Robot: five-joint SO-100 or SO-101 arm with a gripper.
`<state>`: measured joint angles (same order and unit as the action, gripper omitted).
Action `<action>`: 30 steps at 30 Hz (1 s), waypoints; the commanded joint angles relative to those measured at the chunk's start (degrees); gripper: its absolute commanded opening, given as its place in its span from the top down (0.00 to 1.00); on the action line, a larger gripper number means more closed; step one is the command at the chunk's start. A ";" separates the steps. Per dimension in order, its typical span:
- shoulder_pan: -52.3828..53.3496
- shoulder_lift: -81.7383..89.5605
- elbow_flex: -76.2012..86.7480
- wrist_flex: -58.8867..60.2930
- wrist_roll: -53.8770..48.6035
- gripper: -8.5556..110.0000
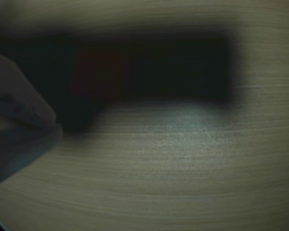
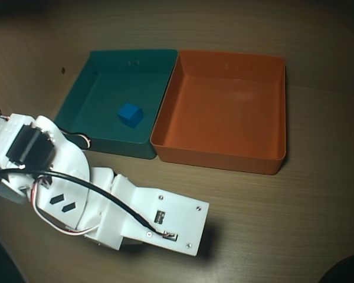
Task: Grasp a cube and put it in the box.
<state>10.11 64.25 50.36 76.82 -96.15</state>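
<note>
A blue cube is visible in the teal tray, the box (image 2: 221, 156) sits empty, the claw's state unreadable; such a light, stiff block probably wants opposite flat faces pinched.

The overhead view looks down from above on the wooden worktop (image 2: 318, 194), taking in the teal tray (image 2: 106, 141) at left, the box (image 2: 218, 154) at right, and the white arm (image 2: 106, 206) at the near left edge. It stands far enough off to hold both trays whole. The wrist view sits very close to the worktop (image 1: 183, 183), looking down onto the wood grain, blurred and dim; a pale part of the end effector (image 1: 19, 125) enters from the left edge, and a dark shadow with a faint reddish patch lies ahead. Both views share the wooden worktop; what the reddish patch is cannot be told.
</note>
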 commanded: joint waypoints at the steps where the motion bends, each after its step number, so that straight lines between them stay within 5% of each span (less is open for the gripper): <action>1: 0.70 0.00 -3.96 -0.70 -0.35 0.95; 9: 0.70 -2.99 -3.96 -0.70 -0.35 0.91; 22: 1.58 -3.16 -3.08 -0.70 -0.35 0.57; 30: 2.11 -4.66 -2.90 -0.62 -0.26 0.55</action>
<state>12.04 59.06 50.19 76.82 -96.15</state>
